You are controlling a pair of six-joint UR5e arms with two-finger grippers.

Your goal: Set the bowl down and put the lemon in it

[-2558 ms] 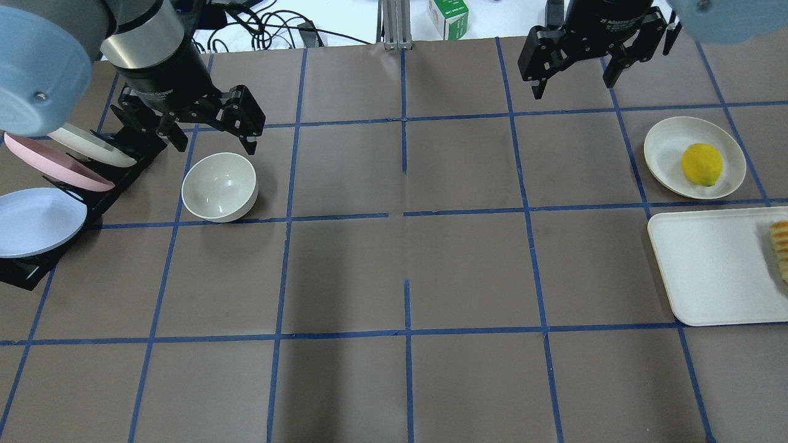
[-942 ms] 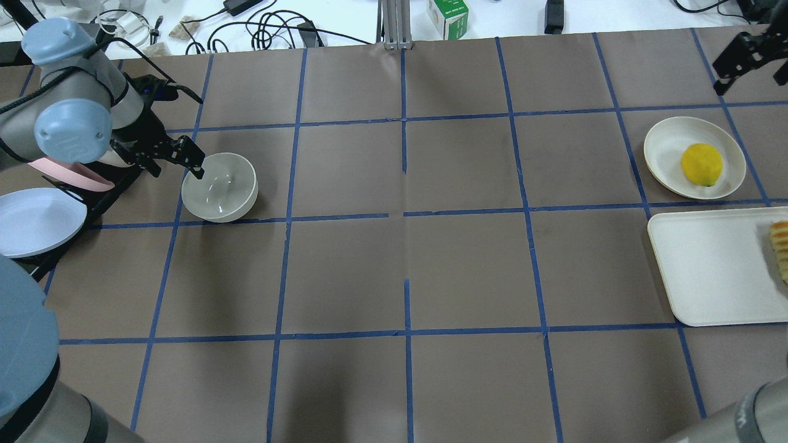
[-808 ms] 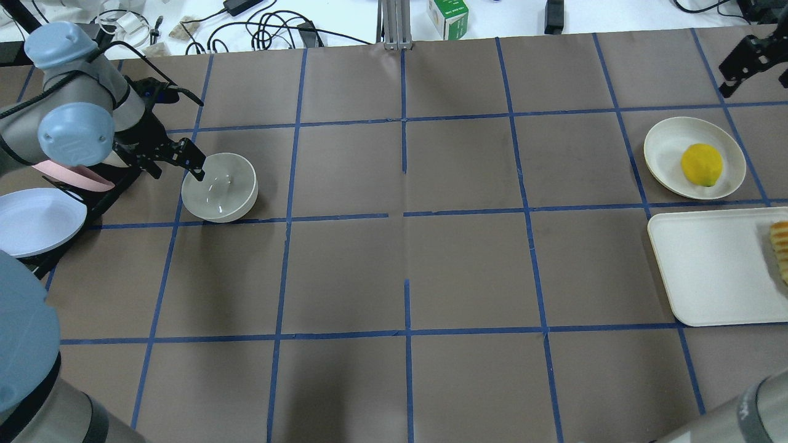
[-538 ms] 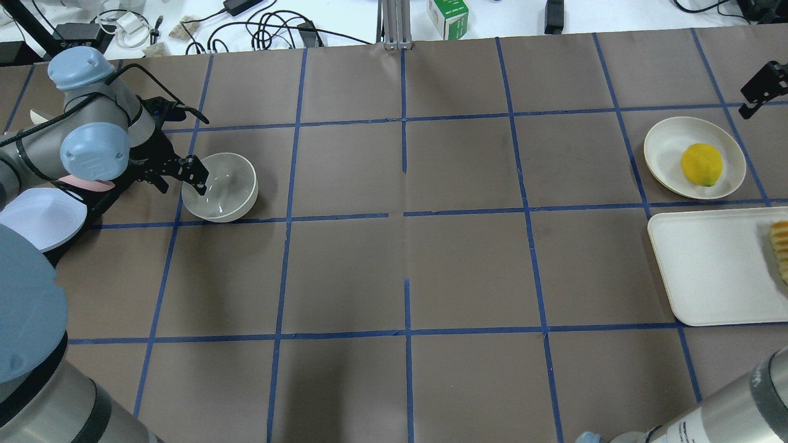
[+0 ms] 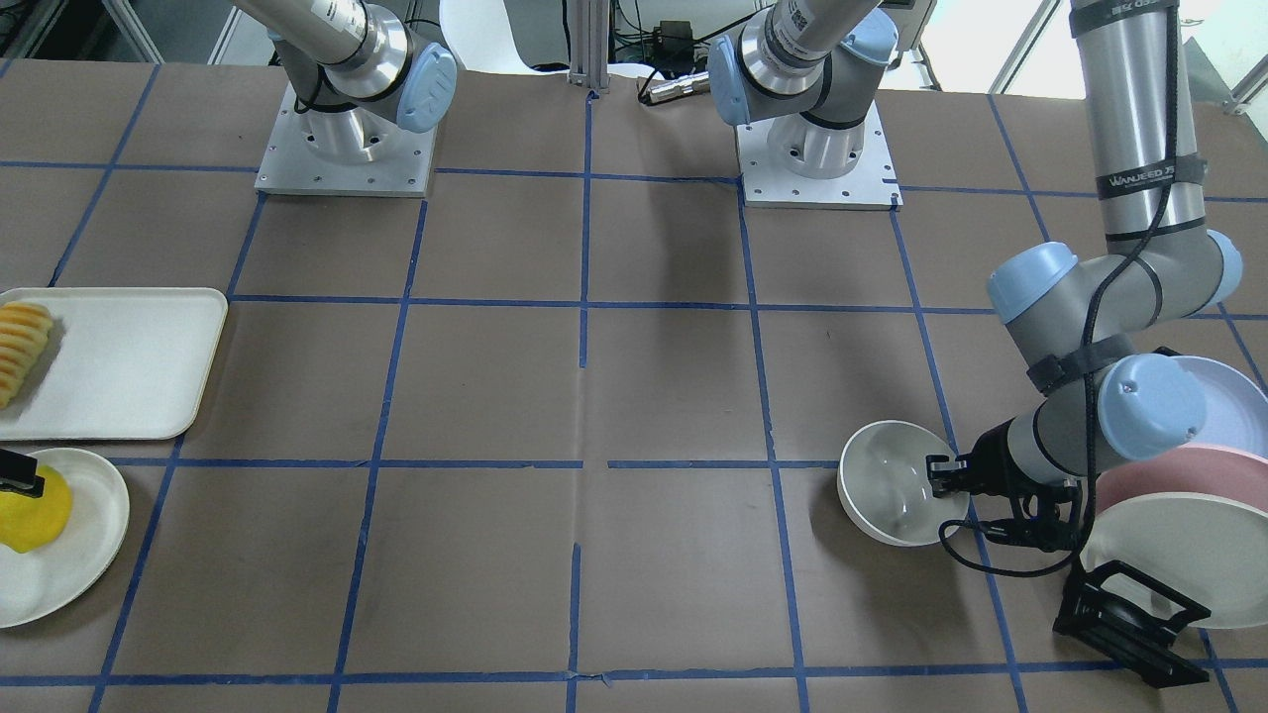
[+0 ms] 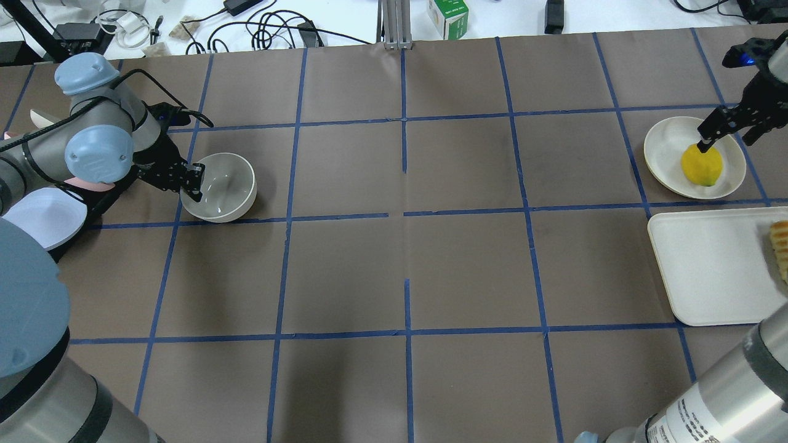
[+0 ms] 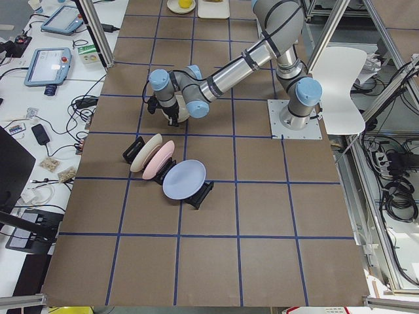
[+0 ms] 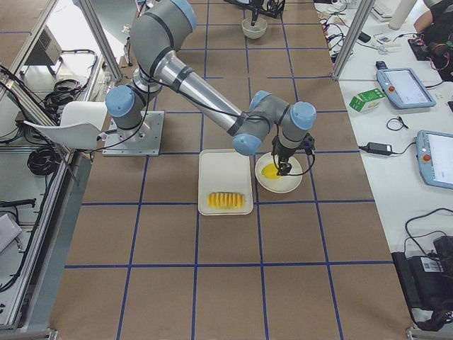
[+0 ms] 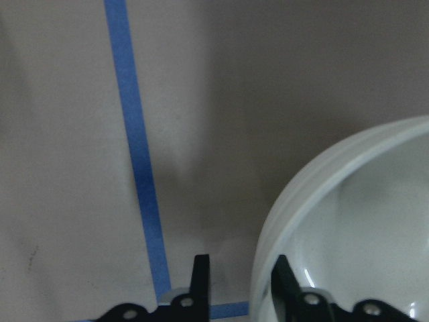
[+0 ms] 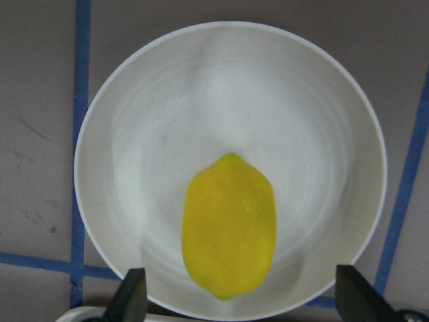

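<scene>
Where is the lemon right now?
In the overhead view the lemon sits at far right on the cream plate, just beyond the white tray, with the right gripper open over it.

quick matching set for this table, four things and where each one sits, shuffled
1 small deep off-white glossy bowl
2 whole bright yellow lemon
3 row of yellow-orange ridged slices
4 pale blue round plate

A on the white rectangular tray
B standing in the black rack
C on the flat cream plate
D rim straddled by the left gripper

Pairs: 1-D, 2-C, 3-A, 4-B
</scene>
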